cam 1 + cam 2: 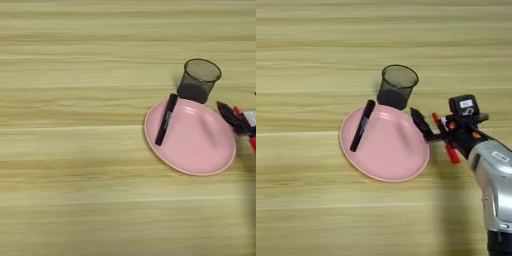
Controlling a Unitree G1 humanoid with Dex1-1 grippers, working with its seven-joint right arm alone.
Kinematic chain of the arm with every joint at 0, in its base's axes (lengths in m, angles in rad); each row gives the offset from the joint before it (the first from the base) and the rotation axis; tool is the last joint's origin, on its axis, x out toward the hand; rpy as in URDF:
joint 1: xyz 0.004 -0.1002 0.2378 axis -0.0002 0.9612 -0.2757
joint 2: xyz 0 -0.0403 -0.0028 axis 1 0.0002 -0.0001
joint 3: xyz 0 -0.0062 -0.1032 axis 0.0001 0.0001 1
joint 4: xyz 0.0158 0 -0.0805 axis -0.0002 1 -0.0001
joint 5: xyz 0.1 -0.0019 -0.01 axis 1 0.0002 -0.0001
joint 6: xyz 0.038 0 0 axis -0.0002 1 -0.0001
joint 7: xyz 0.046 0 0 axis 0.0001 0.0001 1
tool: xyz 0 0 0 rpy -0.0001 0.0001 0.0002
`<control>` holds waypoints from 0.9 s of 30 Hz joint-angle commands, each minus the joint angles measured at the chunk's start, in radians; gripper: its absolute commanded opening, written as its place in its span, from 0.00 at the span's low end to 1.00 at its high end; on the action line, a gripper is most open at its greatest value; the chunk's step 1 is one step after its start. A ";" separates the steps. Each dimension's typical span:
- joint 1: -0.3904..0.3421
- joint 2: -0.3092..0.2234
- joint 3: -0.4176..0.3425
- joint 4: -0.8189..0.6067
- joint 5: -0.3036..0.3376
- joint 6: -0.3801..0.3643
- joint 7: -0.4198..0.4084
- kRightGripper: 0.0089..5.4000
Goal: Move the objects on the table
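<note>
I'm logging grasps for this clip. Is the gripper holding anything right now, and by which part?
No, nothing; the right gripper is open, and the thin red pen is only beside its fingers.

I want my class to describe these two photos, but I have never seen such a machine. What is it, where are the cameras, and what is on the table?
Both pictures come from a two-eyed camera on a humanoid robot's head, looking down at a wooden table. The silver forearm is its right arm, ending in a black two-fingered gripper. A pink plate holds a black marker lying across its rim. A black mesh cup stands just behind the plate. The gripper is open and empty, next to a thin red pen beside the plate's right edge.
</note>
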 commanded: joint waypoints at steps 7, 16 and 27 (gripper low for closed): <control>-0.031 0.012 0.083 -0.128 0.010 0.032 0.013 0.99; -0.041 0.073 0.177 -0.069 -0.016 0.018 0.006 0.99; -0.072 0.112 0.234 0.030 -0.028 0.013 0.022 0.99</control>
